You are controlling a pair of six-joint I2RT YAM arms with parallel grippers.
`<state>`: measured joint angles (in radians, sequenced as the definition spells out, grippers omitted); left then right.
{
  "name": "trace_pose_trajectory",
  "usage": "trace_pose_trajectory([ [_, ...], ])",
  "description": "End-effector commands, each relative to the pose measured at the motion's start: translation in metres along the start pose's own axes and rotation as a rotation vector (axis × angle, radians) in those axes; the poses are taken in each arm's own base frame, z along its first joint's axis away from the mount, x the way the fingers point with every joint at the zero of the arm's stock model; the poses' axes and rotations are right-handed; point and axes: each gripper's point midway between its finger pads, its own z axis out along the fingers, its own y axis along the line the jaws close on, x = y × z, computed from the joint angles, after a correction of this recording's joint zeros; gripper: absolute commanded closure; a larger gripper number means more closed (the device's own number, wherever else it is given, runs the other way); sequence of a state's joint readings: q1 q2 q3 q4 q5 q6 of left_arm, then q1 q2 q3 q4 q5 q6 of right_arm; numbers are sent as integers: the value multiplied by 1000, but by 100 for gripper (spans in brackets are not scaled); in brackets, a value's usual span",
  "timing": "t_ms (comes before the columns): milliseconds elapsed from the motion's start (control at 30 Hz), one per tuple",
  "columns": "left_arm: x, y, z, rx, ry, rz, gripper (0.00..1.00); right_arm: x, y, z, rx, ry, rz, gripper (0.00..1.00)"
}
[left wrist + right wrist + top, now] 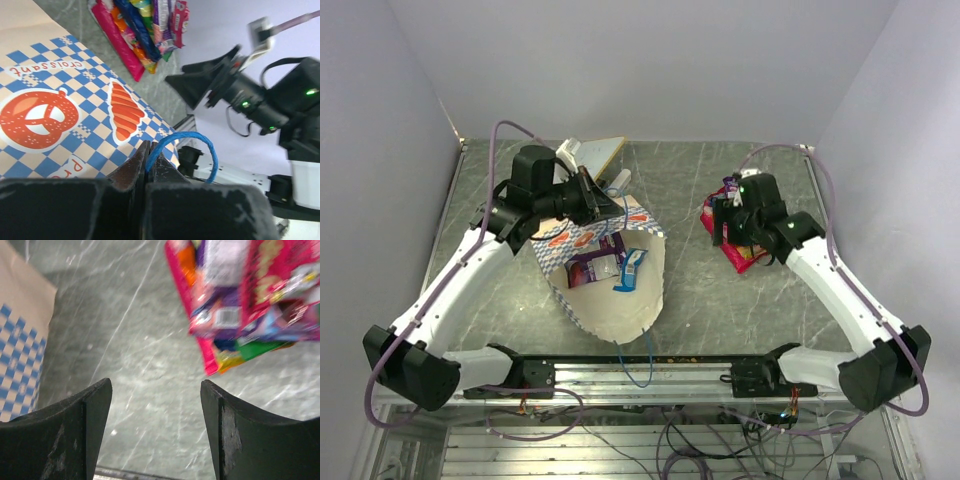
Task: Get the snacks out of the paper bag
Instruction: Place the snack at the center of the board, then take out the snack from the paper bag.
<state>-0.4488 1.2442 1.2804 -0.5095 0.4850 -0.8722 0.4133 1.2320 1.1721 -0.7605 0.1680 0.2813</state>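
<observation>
Your left pincer (148,150) was clamped on the blue handle (200,137) of the paper bag (620,305); right pincer (156,390) gaped empty. The packets (592,266) inside looked light, slick, crinkly: pinch a flat edge.

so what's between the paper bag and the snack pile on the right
Nothing, just bare table between the paper bag and the snack pile. The top external view shows it best.

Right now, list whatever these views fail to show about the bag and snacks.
Top view: the checkered wall of the paper bag hides whatever lies deeper than the purple packet and blue packet.
Top view: the right end effector covers most of the snack pile; count unclear.
Right wrist view: pile blurred, cut by top and right edges.
</observation>
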Motion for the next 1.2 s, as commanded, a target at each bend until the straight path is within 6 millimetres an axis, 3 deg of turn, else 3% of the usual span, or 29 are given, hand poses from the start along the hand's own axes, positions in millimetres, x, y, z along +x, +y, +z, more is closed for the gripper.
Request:
trace_pose_trajectory([
  [0, 4, -29, -8, 129, -3, -70, 93, 20, 49, -15, -219, 4, 55, 28],
  [267, 19, -28, -8, 102, 16, -71, 93, 18, 155, -97, -574, -200, -77, 30],
  [433, 18, -30, -8, 95, 0, -67, 93, 36, 199, -138, -702, -285, -158, 31],
  [533, 17, -32, -10, 96, -12, -71, 93, 56, 227, -149, -747, -319, -272, 31],
  [633, 18, -33, -12, 99, -12, -72, 93, 78, 243, -134, -652, -323, -400, 32],
  [767, 21, -29, -14, 82, -4, -66, 93, 105, 257, -97, -495, -332, -581, 30],
  [933, 23, -28, -16, 83, -7, -63, 93, 111, 248, -47, -263, -399, -584, 31],
  [1167, 17, -27, -18, 67, -37, 42, 93, 127, 249, 5, -217, -432, -552, 46],
])
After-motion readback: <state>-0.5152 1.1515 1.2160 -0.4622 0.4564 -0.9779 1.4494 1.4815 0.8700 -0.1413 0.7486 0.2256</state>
